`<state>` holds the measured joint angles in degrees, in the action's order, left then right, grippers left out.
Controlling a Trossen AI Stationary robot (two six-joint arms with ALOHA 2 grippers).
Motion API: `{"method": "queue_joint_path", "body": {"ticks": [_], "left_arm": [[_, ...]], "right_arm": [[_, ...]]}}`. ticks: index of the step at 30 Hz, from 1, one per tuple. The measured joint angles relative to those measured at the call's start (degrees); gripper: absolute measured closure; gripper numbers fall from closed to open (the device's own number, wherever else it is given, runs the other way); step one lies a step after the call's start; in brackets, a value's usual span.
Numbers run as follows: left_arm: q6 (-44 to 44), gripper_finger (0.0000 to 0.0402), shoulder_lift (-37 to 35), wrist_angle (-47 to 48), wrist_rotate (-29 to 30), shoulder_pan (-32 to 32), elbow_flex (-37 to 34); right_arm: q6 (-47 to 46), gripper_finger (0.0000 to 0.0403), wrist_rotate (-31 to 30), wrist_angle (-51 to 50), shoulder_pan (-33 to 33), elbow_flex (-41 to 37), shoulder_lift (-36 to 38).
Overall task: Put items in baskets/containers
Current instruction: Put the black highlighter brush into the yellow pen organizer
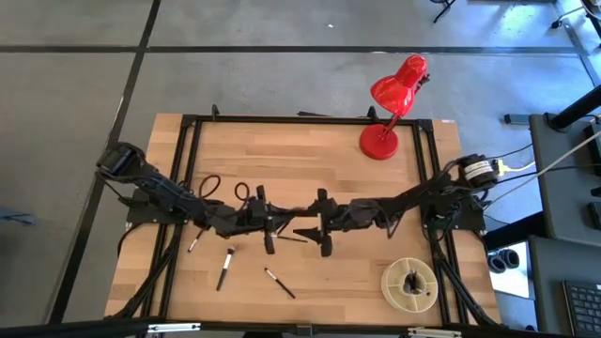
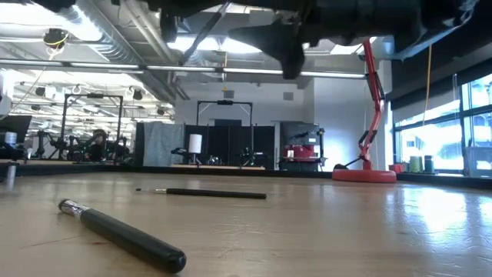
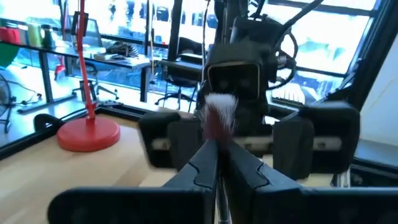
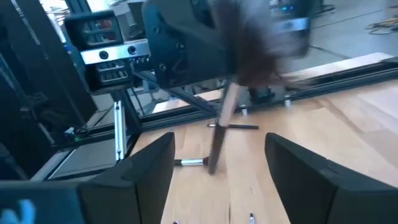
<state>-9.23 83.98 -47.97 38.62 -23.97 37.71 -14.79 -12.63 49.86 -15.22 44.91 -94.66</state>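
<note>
Brushes lie loose on the near part of the wooden table (image 1: 282, 150): one thick-handled brush (image 2: 123, 235) closest to the front edge, a thin brush (image 2: 207, 193) a little farther in, and a third brush (image 1: 194, 241) off toward the left arm's side. Near the front right corner sits the round cream dish (image 1: 387, 282), with a few dark brushes already in it.

Farther in, over the middle of the table, the two arms meet nose to nose above the wood. The left gripper (image 3: 217, 168) has its fingers pinched tight on a fluffy-headed brush (image 3: 219, 115), holding it off the table. The right gripper (image 4: 219, 146) faces it with its fingers spread wide, one on either side of that brush's handle without touching it.

At the far edge stands a red desk lamp (image 1: 390, 113).
</note>
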Motion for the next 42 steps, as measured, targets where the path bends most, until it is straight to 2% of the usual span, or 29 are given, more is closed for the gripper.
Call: {"method": "queue_joint_path", "body": {"ticks": [5,8,11,16,22,27,34,36,38,42], "left_arm": [[-0.84,0.0389,1.42,-0.87,-4.34,2.21,0.0],[-1.37,0.0389,1.38,-0.71,-5.6,2.76,0.0],[-0.34,0.0389,1.38,-0.93,-5.41,2.45,0.0],[0.03,0.0389,1.37,-0.95,-5.93,2.33,0.0],[0.03,0.0386,1.36,-0.36,-5.84,2.34,0.0],[1.91,0.0353,1.21,-1.28,-5.6,2.34,0.07],[4.43,0.0266,1.25,0.5,-6.7,2.34,0.07],[5.86,0.0247,1.25,1.91,-7.53,2.32,0.07],[7.37,0.0234,1.27,4.27,-10.1,2.34,0.07],[10.8,0.0227,1.27,7.99,-14.37,2.35,0.07]], "right_arm": [[1.96,0.0189,0.64,2.51,1.14,3.37,-3.47],[2.93,0.0221,0.02,2.76,1.16,4.65,-4.28],[3.0,0.0272,-0.8,2.72,1.11,4.69,-4.3],[3.12,0.0379,-1.77,2.54,0.78,4.63,-4.3],[2.94,0.0379,-5.46,-0.93,-0.24,4.64,-3.76],[1.54,0.038,-12.07,-16.66,-2.98,4.58,0.81],[-7.27,0.038,-23.1,-45.85,-10.16,7.96,12.51],[-12.58,0.038,-23.02,-56.27,-12.53,10.18,15.76],[-18.15,0.038,-20.34,-65.89,-14.79,12.87,18.12],[-30.47,0.0378,-17.12,-83.58,-20.59,18.14,19.79]]}}
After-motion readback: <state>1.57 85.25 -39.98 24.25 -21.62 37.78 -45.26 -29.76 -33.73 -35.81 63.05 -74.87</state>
